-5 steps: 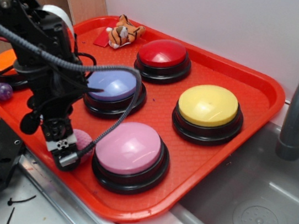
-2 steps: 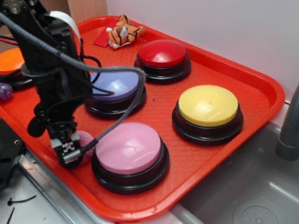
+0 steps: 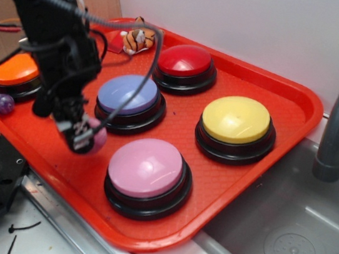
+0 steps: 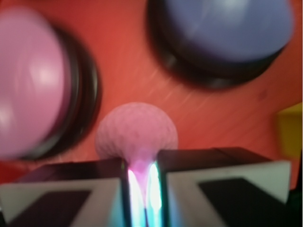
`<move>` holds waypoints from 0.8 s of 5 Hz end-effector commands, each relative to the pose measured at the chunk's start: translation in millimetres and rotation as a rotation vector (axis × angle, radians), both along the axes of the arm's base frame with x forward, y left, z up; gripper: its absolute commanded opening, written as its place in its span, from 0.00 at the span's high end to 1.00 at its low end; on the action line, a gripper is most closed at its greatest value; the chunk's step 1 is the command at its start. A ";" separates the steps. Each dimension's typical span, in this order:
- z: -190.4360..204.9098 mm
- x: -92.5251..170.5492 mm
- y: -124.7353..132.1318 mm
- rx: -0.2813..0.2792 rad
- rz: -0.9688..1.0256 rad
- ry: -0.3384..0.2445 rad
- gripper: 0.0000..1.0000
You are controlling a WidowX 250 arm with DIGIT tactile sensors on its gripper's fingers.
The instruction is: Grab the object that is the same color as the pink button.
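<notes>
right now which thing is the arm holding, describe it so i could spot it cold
Start at the red tray and find the pink button at its front edge. Just left of that button, the gripper is shut on the pink ball. It is far smaller than any button, dimpled like a golf ball, and paler than the glossy purple marble.

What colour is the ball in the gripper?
Pale pink with a dimpled surface; the ball shows best in the wrist view.

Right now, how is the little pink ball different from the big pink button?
The pink ball is much smaller than the pink button. The ball's surface is dimpled; the button's dome is smooth and shiny. The ball is pinched in the pincer, while the button sits on the red tray on a black base. Both are pink and rounded.
</notes>
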State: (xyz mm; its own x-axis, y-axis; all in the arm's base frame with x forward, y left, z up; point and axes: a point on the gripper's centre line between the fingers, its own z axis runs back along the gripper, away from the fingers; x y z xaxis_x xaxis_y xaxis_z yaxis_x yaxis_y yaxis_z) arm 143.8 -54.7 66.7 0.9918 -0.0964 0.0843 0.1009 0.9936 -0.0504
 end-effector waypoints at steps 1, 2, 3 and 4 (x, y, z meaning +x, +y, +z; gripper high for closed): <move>94.7 14.4 9.8 -0.032 0.179 -0.053 1.00; 129.2 12.2 10.8 0.006 0.254 -0.060 1.00; 153.8 8.0 17.0 -0.005 0.309 -0.027 1.00; 166.1 5.1 21.4 0.018 0.324 -0.028 1.00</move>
State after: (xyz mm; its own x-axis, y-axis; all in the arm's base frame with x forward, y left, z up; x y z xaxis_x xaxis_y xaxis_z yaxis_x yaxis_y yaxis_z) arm 147.2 -30.8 219.8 0.9740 0.2147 0.0725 -0.2139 0.9767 -0.0187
